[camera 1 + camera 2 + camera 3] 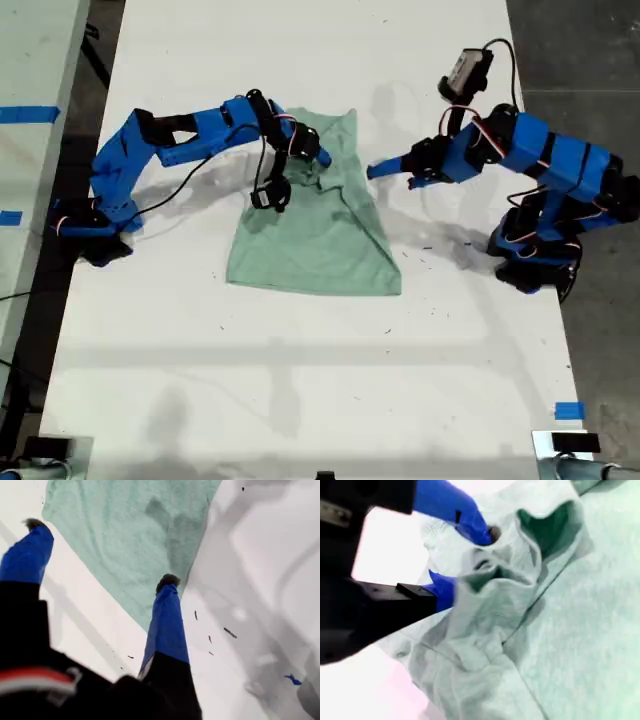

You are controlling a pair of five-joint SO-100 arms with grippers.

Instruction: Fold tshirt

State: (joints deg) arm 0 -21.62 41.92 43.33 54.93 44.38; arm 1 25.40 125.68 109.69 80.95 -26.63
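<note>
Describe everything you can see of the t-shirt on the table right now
The tshirt is a plain pale mint-green cloth garment lying on the white table, partly folded: its lower part lies flat with a straight hem toward the camera, while its upper part is bunched and wrinkled. My second gripper is shut on a raised fold of that bunched cloth. My first gripper hangs open over the shirt's edge at the exterior view's right, not holding it. No neck label shows.

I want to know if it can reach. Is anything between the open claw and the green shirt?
Nothing: in the exterior view only bare white table lies between my first gripper and the small pale mint-green cloth tshirt.
</note>
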